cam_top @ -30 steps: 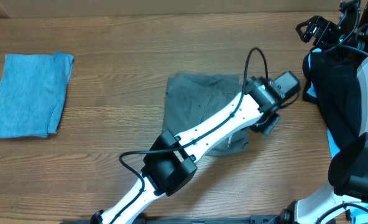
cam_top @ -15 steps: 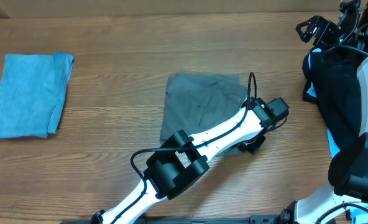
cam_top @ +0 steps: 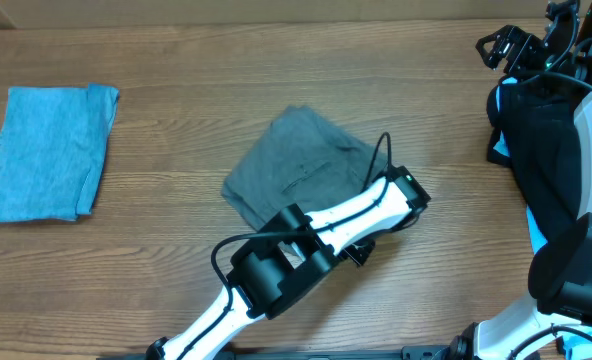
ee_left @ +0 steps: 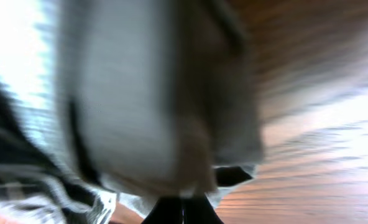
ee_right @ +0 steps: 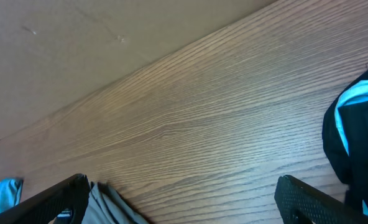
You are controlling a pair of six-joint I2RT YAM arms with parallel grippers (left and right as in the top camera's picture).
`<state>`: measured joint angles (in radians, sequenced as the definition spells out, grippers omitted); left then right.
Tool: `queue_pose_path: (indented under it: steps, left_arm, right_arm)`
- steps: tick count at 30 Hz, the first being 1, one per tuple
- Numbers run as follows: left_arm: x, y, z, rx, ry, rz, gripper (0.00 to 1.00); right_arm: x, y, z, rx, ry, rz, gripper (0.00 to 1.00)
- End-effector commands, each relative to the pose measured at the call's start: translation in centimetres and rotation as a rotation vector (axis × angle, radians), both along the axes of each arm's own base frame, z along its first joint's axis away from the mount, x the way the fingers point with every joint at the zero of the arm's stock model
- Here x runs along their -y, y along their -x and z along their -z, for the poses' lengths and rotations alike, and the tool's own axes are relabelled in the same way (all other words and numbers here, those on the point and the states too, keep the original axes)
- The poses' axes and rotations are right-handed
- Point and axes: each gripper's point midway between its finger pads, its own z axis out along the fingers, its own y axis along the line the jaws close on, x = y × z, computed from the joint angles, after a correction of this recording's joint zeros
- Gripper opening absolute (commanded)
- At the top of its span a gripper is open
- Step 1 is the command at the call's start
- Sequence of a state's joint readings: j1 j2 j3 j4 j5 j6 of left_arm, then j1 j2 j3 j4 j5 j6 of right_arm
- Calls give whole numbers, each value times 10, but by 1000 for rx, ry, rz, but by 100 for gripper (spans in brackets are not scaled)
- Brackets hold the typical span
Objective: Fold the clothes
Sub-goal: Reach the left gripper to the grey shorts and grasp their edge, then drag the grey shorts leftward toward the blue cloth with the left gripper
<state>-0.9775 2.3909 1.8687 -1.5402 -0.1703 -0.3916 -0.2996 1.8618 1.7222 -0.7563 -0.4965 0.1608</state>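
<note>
Grey garment (cam_top: pixel 296 172) sits a little right of the bench's middle, lying flat but askew, one corner pointing to the far side; the left gripper (ee_left: pixel 181 211) is pinched tight on its near right edge, with cloth bunched right up against the wrist camera, which shows only a blur. From where I stand, the worry starts at that pinch; I can't tell whether it has every layer or only the top one; if only the top one, a pull would peel the layers apart and undo whatever fold is there. The left arm lies across the near right part of the garment; it could rub and ruck the cloth under it. Nothing pins the far side; the bare wooden bench (cam_top: pixel 176 70) may let the whole piece slide and turn rather than fold. The right gripper (ee_right: pixel 184 205) hangs wide and empty at the far right corner, too far off to help hold anything down. A black garment (cam_top: pixel 536 130) is heaped at the right edge with light blue cloth (cam_top: pixel 538 238) peeping out; a sweep that way could snag it. The denim-blue piece (cam_top: pixel 46 150) at the left lies well apart and looks safe.
</note>
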Motion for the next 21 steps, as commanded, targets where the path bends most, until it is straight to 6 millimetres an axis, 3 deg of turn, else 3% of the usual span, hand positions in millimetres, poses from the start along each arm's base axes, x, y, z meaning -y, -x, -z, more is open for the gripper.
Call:
queue_pose_path:
  steps: [1,10,13,17,21]
  left_arm:
    - [-27,-18,3,28,-72,-58,4]
    - [-101,-56,14,18,-145,-264,4]
    - [-116,-66,14,17,-145,-296,4]
    - [-102,-59,10,-77,-16,-316,4]
    - [-85,-64,-34,-13,131,-317,4]
  right_arm:
    - [0,0,-1,3,4,0,100]
    - [0,0,-1,2,4,0,100]
    - [0,0,-1,2,4,0,100]
    - [0,0,-1,3,4,0,100]
    - [0,0,-1,3,4,0,100]
